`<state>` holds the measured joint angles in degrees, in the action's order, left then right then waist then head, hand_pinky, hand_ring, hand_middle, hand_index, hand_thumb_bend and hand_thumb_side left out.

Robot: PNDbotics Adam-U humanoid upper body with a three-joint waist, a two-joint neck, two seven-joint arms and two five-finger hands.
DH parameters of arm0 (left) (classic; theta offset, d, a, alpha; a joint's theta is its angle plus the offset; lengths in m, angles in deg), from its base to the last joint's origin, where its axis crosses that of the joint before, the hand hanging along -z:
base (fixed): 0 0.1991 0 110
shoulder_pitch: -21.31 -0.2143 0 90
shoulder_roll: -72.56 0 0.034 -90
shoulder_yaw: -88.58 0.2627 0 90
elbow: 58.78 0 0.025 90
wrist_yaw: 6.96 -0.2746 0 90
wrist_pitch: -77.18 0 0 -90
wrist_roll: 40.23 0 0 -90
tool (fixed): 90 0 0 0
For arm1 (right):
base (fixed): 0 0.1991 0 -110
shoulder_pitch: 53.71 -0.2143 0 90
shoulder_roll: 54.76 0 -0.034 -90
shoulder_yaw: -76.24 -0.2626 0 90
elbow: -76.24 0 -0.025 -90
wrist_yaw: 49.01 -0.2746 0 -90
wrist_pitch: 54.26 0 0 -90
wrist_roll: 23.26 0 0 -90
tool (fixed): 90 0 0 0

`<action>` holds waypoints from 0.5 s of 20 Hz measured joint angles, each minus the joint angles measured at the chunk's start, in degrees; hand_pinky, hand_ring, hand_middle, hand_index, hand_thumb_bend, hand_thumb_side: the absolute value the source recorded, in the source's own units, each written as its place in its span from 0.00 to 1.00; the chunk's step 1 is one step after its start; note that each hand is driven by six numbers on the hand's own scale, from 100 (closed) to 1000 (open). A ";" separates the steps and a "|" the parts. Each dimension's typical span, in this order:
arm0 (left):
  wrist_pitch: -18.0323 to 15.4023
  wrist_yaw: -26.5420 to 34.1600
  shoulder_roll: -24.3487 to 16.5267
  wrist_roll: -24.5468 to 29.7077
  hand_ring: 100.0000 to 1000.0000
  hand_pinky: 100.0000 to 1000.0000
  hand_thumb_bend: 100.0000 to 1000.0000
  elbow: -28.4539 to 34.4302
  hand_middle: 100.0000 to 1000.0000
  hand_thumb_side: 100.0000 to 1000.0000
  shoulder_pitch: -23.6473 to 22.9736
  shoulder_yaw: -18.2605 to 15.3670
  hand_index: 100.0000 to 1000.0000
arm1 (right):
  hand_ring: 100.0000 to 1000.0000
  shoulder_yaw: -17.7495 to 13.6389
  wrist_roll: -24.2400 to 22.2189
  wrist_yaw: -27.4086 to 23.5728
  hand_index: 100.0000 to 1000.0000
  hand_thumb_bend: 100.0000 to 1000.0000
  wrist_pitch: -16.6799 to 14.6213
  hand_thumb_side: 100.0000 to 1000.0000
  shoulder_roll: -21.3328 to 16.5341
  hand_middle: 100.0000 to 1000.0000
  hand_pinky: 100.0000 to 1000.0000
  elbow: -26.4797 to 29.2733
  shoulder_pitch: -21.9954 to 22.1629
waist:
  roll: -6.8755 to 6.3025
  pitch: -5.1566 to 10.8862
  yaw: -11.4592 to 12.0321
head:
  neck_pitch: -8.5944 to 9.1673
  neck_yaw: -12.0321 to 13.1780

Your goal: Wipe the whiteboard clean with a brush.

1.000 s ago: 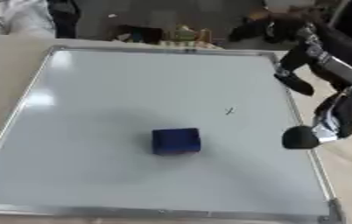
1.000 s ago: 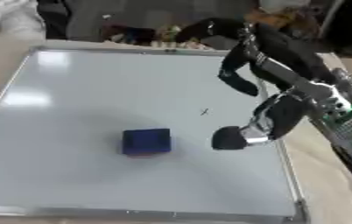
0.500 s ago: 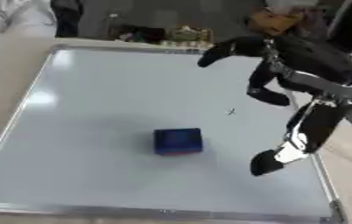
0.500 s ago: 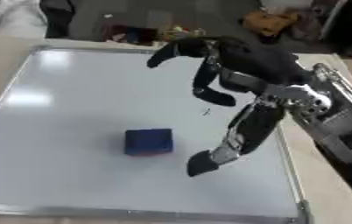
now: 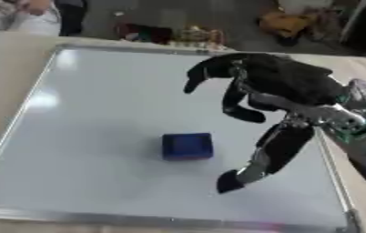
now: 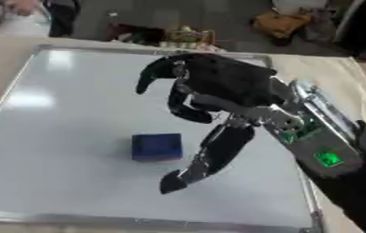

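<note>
On the whiteboard (image 5: 74,113) sits a blue brush (image 5: 187,146) (a small block). Just right of the brush hangs the right hand (image 5: 278,86), fingers spread, grasping nothing.

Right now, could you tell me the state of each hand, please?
Right hand: open, holding nothing, above the whiteboard beside the blue brush.
Left hand: not in view.

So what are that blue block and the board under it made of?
The blue block looks soft and matte, perhaps felt or foam, since it shows no shine. The whiteboard seems smooth and glossy, with light glare on its surface, inside a silvery, probably metal frame.
</note>
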<state>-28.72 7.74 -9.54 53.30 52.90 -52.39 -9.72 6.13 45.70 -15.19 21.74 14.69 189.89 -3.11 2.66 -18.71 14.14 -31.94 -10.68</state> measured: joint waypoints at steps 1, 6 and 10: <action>0.04 0.02 0.00 0.05 0.56 0.67 0.31 0.00 0.67 0.96 0.09 0.01 0.78 | 0.86 0.38 0.50 1.66 0.00 0.69 0.44 0.63 0.35 0.72 0.79 0.00 0.00 | 0.12 0.00 0.00 | 0.00 0.01; 0.13 0.10 0.00 0.14 0.56 0.67 0.31 0.01 0.67 0.96 0.29 0.24 0.78 | 0.84 1.83 1.69 8.41 0.00 0.64 1.74 0.61 2.58 0.72 0.77 0.00 0.13 | 0.35 -0.01 0.00 | 0.13 0.19; 0.16 0.12 0.00 0.17 0.56 0.67 0.31 0.01 0.67 0.96 0.29 0.26 0.78 | 0.83 2.75 1.91 11.83 0.00 0.61 2.18 0.57 3.95 0.73 0.75 0.00 0.30 | 0.42 -0.01 0.02 | 0.28 0.24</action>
<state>-28.56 7.87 -9.54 53.47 52.91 -52.10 -9.46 8.87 47.61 -3.36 23.93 18.64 189.89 -2.81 3.08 -18.72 14.17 -31.66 -10.44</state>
